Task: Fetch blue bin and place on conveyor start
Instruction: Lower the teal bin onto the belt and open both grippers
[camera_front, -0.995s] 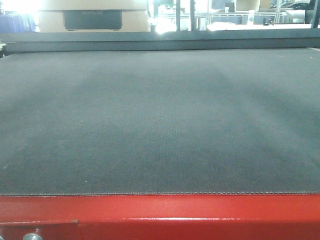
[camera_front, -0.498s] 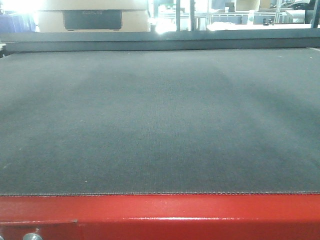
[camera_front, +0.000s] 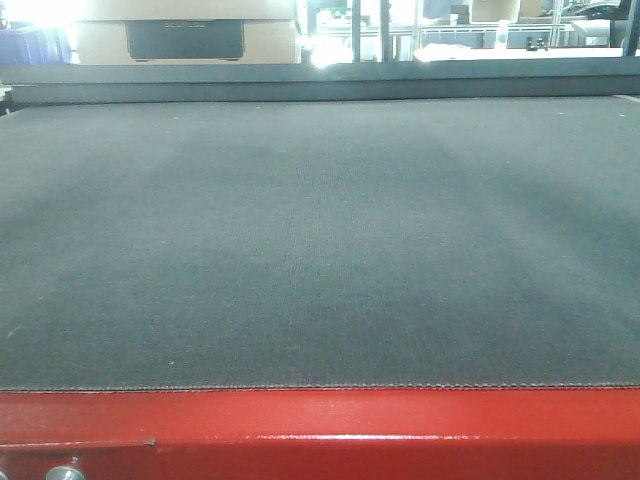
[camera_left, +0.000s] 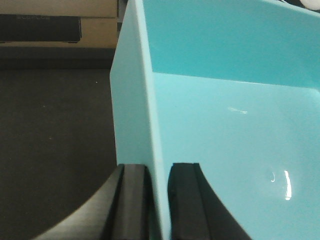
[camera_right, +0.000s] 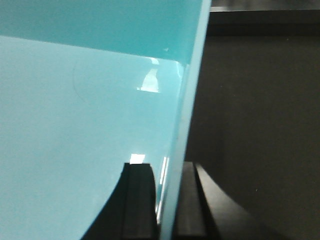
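Left gripper (camera_left: 159, 172) clamps blue bin (camera_left: 225, 125) wall; right gripper (camera_right: 167, 170) likewise.

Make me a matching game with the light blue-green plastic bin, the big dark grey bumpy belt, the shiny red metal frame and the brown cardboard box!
Things:
1. light turquoise plastic bin
2. dark grey textured belt
3. glossy red metal frame
4. brown cardboard box

Places or states:
A. along the belt's near edge
B. beyond the belt's far edge
C. wide and flat
D. walls pinched by the left gripper and right gripper

Pairs: 1-D, 2-C, 3-A, 4-B
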